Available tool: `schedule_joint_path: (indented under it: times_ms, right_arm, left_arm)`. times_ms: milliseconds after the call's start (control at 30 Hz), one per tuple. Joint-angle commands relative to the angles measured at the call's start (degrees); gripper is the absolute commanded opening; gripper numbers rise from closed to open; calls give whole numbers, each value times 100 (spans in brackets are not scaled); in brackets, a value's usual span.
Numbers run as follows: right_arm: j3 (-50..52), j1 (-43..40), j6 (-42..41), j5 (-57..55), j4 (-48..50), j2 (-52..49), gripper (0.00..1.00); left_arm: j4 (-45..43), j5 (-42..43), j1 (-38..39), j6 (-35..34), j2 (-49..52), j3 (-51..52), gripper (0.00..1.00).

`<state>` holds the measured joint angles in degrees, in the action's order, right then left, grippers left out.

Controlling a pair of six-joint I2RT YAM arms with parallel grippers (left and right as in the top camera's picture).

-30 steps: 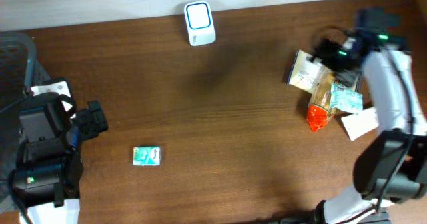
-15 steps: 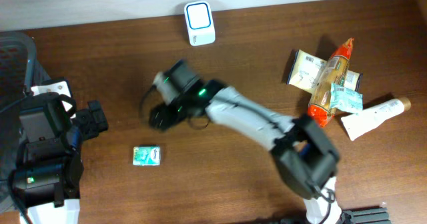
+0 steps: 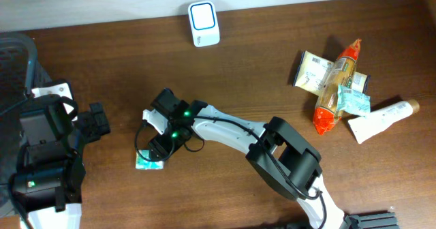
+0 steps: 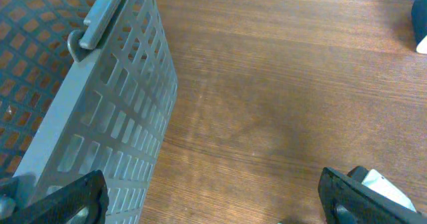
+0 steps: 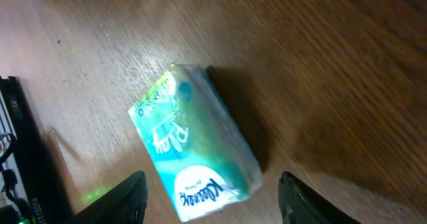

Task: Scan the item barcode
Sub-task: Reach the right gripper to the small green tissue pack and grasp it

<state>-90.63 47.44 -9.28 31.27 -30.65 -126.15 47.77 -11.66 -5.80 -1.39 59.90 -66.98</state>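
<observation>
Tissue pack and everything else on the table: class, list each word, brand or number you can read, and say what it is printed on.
"Kleenex": on the tissue pack, in the white oval near its end.
Slanted script on that pack: too blurred to read.
Labels on the packets and the tube, overhead: too small to read.

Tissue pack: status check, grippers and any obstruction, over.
Left gripper open, empty, beside the basket. Right gripper open, straddling the tissue pack, not gripping yet. Pack flat on table. Nothing in the way.
</observation>
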Motion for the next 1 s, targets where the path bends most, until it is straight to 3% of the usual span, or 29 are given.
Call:
schedule_joint_path:
  times_ms: [0, 33, 67, 200, 300, 500, 633, 767, 800, 867, 900, 967]
  right_arm:
    - [-55, -33, -170, 109, 31, -236, 48]
    - [-55, -37, -203, 109, 22, -249, 24]
    - [-55, -37, -214, 109, 7, -249, 15]
    - [-55, -37, -216, 138, -50, -249, 16]
    - [-72, -59, -214, 168, -57, -245, 4]
    - [-323, -1023, -216, 1635, -511, 289, 4]
    - [-323, -1600, -214, 1388, -981, 382, 4]
    - [-323, -1963, -800, 691, -1335, 382, 4]
    - [-323, -1971, -551, 706, -1287, 382, 5]
    - [-323, -1880, 138, 699, -1224, 382, 45]
    - [-323, -1770, 527, 616, -1196, 354, 56]
    - [-323, -1473, 804, 234, -1034, 282, 63]
  left_arm:
    - [-9, -61, -26, -55, -2, -68, 99]
    - [-9, -61, -26, -55, -2, -68, 99]
    - [-7, -61, -26, -55, -2, -68, 99]
    - [-7, -61, -26, -55, -2, -68, 99]
    - [-7, -61, -26, -55, -2, -68, 99]
    - [-9, -61, -26, -57, -2, -68, 99]
    - [-7, -61, -26, -55, -2, -68, 99]
    - [-9, -61, -26, -55, -2, -68, 99]
    - [-7, -61, -26, -55, -2, -68, 99]
    - [-9, -61, -26, -55, -2, -68, 99]
    - [-7, -61, -26, -57, -2, -68, 99]
    - [-9, -61, -26, -55, -2, -68, 99]
